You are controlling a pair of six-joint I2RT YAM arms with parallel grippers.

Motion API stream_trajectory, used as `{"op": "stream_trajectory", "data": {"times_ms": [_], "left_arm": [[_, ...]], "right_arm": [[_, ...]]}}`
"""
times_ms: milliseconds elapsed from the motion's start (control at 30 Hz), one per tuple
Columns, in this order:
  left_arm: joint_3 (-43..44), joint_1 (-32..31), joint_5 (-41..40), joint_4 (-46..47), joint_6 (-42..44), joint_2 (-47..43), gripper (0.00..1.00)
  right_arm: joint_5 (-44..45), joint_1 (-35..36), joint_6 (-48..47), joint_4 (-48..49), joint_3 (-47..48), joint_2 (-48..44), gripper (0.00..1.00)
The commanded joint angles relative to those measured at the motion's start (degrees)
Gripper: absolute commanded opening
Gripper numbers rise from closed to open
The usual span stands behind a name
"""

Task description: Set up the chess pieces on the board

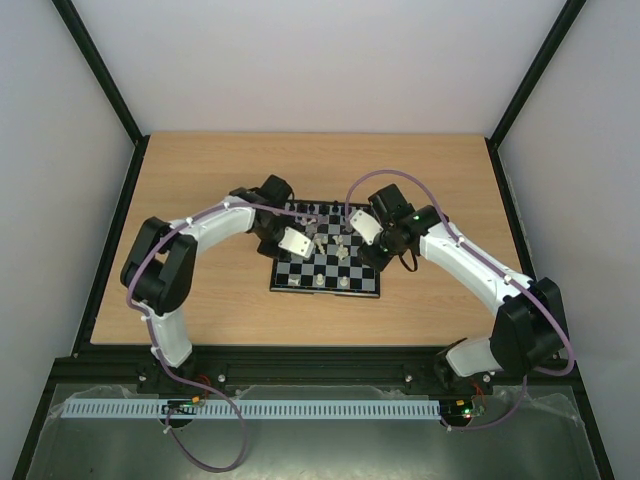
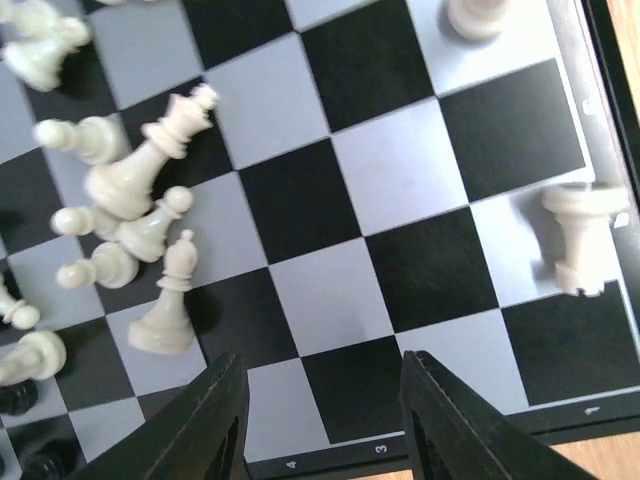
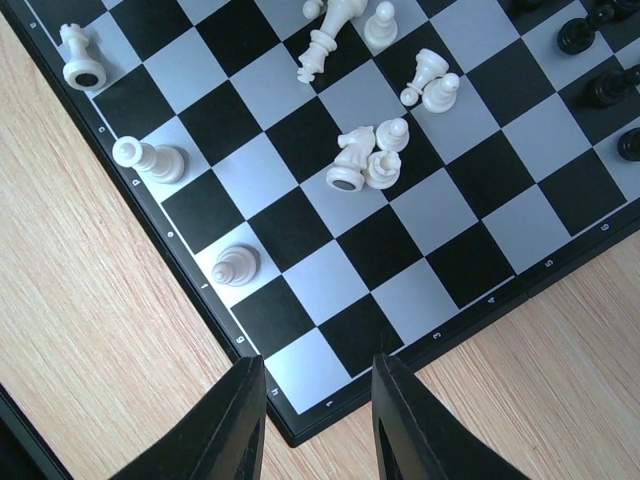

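The light-brown wood-grain table carries everything. The white-and-black left arm and its twin, the right arm, curve in from the near edge so that both wrists hang over the middle. There lies the small square chessboard with black and pale grey squares and a thin black border, central on the table, where either arm can reach it.

The left gripper hovers low over one edge of the board, its two dark fingers spread with nothing between them. The right gripper hangs above a corner, likewise spread and empty. It seems higher, since its view takes in most of the board, probably so a piece can be chosen. Neither touches a piece.

The tiny black chess pieces stand along one edge, seemingly on their home rows. The cream-white chess pieces are the unfinished part. Most lie tumbled in a loose heap on the middle squares, touching one another, while two standing pieces and a fallen rook keep apart along the opposite edge, the standing two likely already placed.

In the left wrist view a fallen cream king leans among small cream pawns, and a cream bishop lies just beside them, nearest the fingers. A lone cream rook sits by the board's edge. I judge the bishop the easiest next pick, being at the heap's rim
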Motion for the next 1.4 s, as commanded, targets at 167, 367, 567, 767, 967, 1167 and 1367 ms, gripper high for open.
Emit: {"op": "stream_trajectory", "data": {"times_ms": [167, 367, 567, 767, 967, 1167, 1367], "left_arm": [[-5.12, 5.64, 15.5, -0.26, -29.22, -10.59, 0.46], [-18.49, 10.83, 18.32, 6.15, -43.9, -22.35, 0.46], [-25.51, 21.23, 16.08, 9.39, -58.08, -27.63, 0.47], [-25.68, 30.91, 14.7, 13.67, -72.56, -27.12, 0.48], [-24.34, 33.32, 15.97, 13.14, -74.04, -28.16, 0.5], [-24.69, 33.32, 17.27, 13.89, -75.34, -28.14, 0.52], [-24.09, 33.32, 17.51, 13.79, -75.37, -27.22, 0.52]], "right_arm": [[-6.54, -0.23, -1.5, -4.32, 2.7, 1.15, 0.31], [-8.36, 1.81, 1.13, -3.11, 9.33, 6.55, 0.31], [-6.74, 9.97, 2.19, -1.59, 15.91, 14.3, 0.31], [-6.76, 14.39, 2.59, -1.88, 23.4, 24.65, 0.29], [-5.08, 15.07, -2.06, -3.21, 30.09, 32.97, 0.33], [-9.0, 15.53, -14.09, -2.71, 28.69, 34.61, 0.43], [-6.76, 15.52, -18.58, -2.42, 29.03, 37.57, 0.33]]}}
